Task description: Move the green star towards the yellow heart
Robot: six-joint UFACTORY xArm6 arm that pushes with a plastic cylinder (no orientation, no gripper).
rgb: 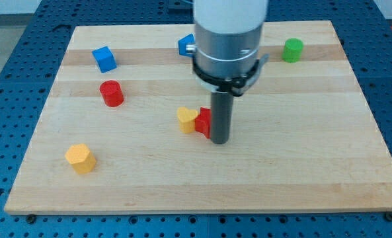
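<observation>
A yellow block (187, 119) that looks like a heart lies near the board's middle, touching a red block (202, 121) on its right. My tip (220, 141) stands against the red block's right side. The only green block (292, 49) in view sits near the view's top right, far from my tip, and looks round rather than star-shaped. The arm's body hides part of the board's top middle.
A blue cube (104, 58) lies at the top left, with a red cylinder (112, 93) below it. A second blue block (186, 45) is partly hidden behind the arm at the top. A yellow hexagon-like block (80, 158) lies at the lower left.
</observation>
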